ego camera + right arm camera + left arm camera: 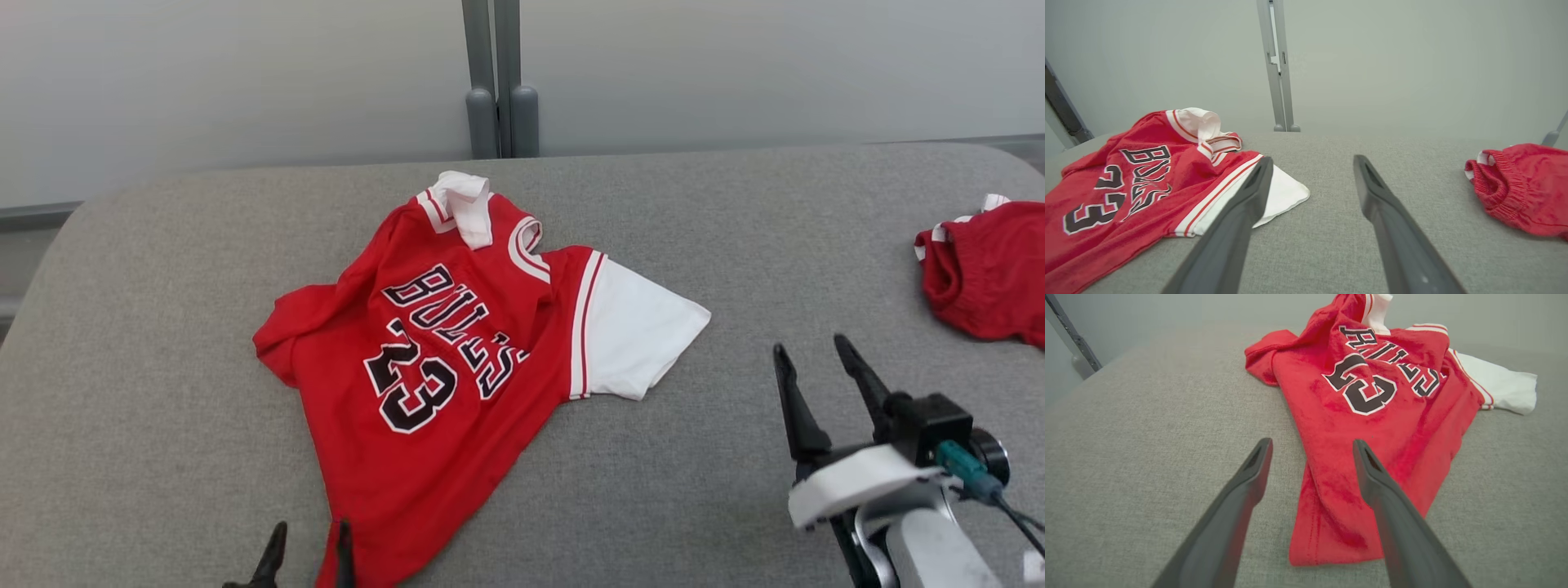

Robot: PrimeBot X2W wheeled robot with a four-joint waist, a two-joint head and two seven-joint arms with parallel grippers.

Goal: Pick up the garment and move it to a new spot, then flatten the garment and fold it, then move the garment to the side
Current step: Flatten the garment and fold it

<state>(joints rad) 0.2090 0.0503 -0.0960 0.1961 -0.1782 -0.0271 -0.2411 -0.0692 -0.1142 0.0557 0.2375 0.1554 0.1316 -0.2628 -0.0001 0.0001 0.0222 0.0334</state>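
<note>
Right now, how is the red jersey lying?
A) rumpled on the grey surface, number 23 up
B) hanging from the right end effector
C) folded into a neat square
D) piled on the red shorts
A: the jersey lies rumpled on the grey surface with its 23 facing up, apart from the red shorts, while the left end effector and right end effector are open and hold nothing.

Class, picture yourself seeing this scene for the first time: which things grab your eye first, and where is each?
The crumpled red jersey with a black 23 and white sleeve lies in the middle of the grey surface. A second red garment sits at the right edge. The right gripper hovers open between them, touching neither.
</note>
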